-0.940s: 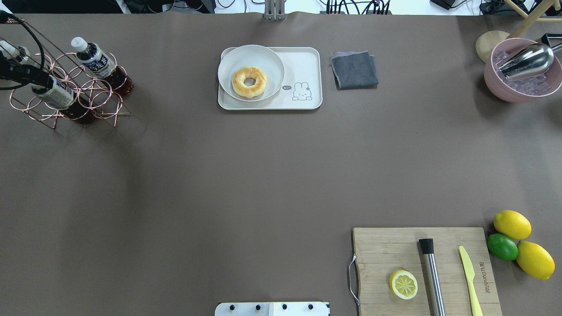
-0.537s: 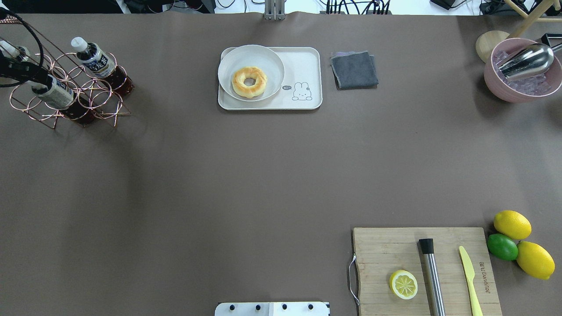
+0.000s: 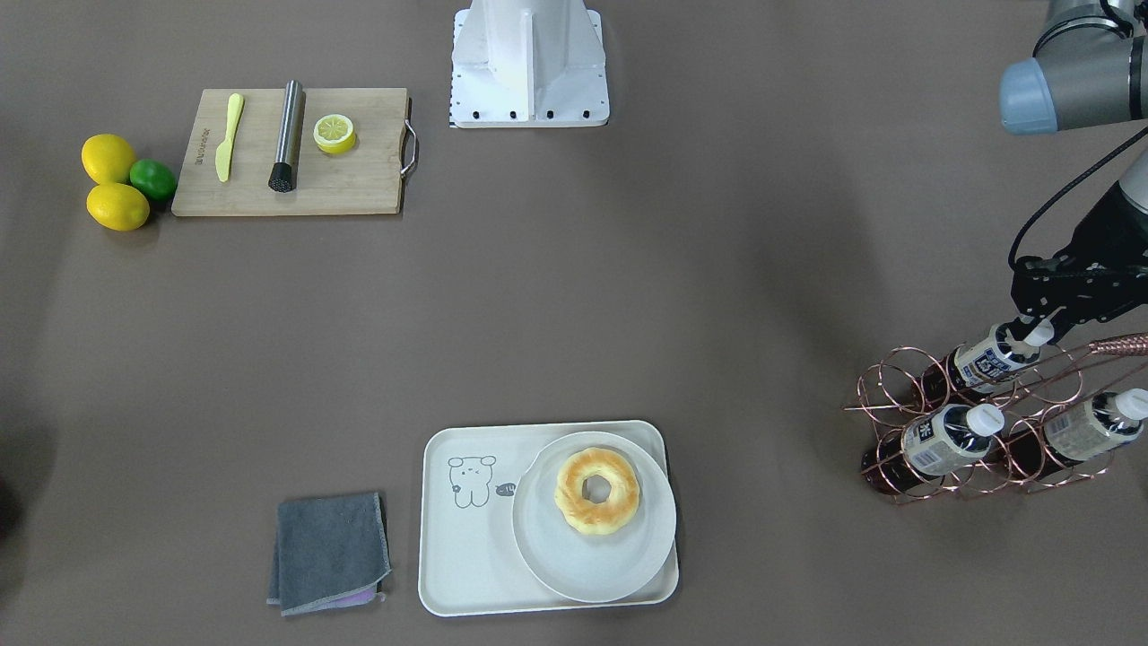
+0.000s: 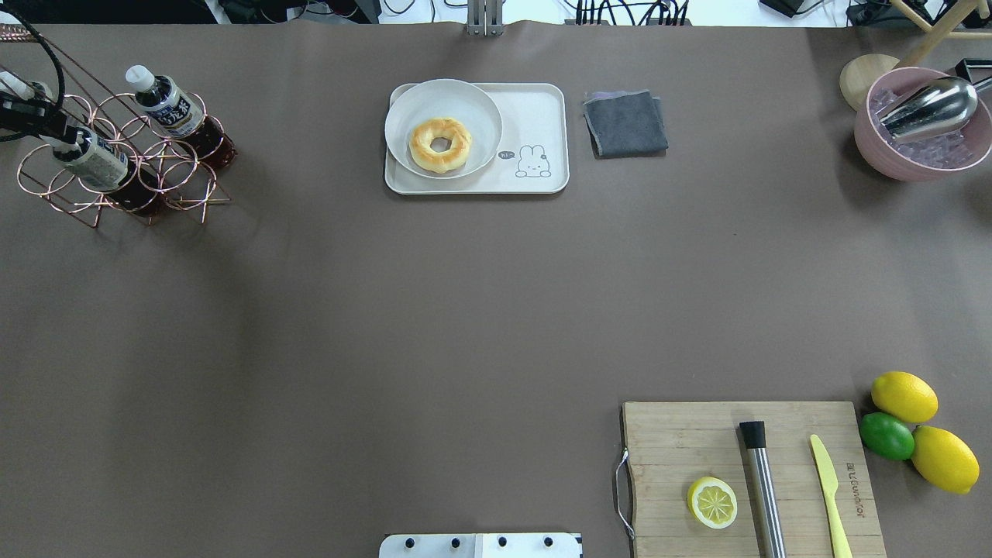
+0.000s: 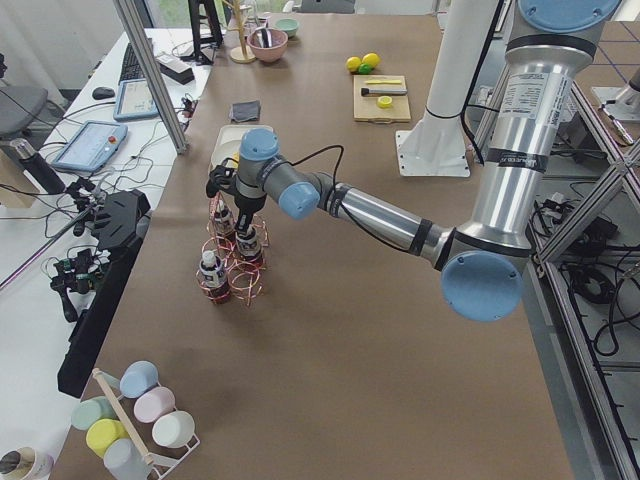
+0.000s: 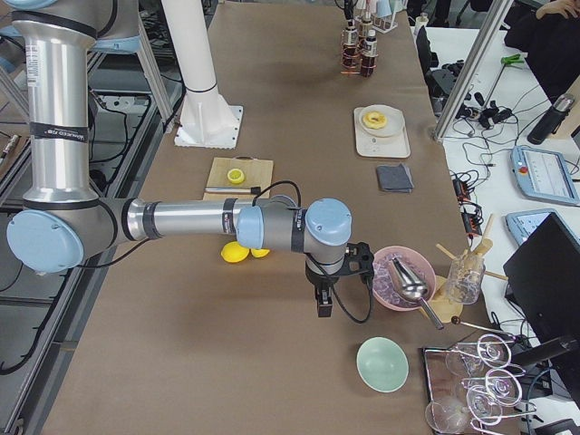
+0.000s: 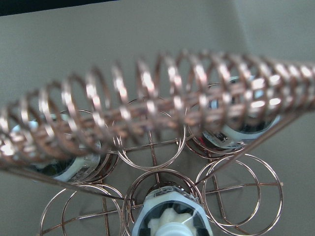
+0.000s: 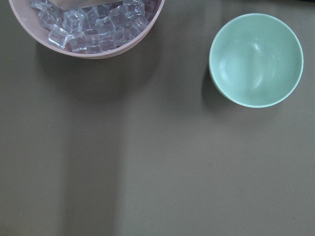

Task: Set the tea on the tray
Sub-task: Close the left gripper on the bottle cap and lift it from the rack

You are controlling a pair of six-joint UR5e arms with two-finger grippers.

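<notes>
Three tea bottles lie in a copper wire rack point(image 4: 180, 180) at the table's far left. My left gripper point(image 4: 48, 133) is shut on the white cap of the lower tea bottle point(image 4: 91, 160), the upper tea bottle point(image 3: 985, 357) in the front view; its cap point(image 7: 172, 222) fills the bottom of the left wrist view. A second bottle point(image 4: 167, 102) rests beside it. The cream tray point(image 4: 535, 116) sits at the far middle, apart from the rack. My right gripper point(image 6: 323, 306) hovers over bare table; whether it is open or shut I cannot tell.
A round plate with a donut point(image 4: 440, 144) covers the tray's left half. A grey cloth point(image 4: 625, 122) lies right of the tray. A pink ice bowl point(image 4: 922, 132), a green bowl point(image 8: 256, 59), a wooden board point(image 4: 682, 442) and lemons point(image 4: 904, 396) occupy the right side.
My left gripper has closed on the cap, and the held tea bottle is still in its ring.
</notes>
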